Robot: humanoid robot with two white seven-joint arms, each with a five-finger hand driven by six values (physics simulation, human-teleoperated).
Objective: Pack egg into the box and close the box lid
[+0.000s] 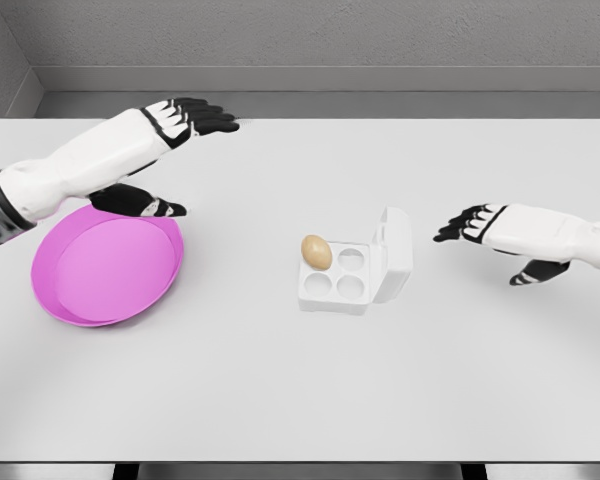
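Now: egg [317,252] seated in box [335,288] | right hand [477,224] spread, empty | push lid [396,256] over gently, from its outer edge

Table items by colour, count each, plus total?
Pink: 1, the plate
White: 1, the egg box, lid open
Tan: 1, the egg, sitting in the box's back-left cup
Total: 3
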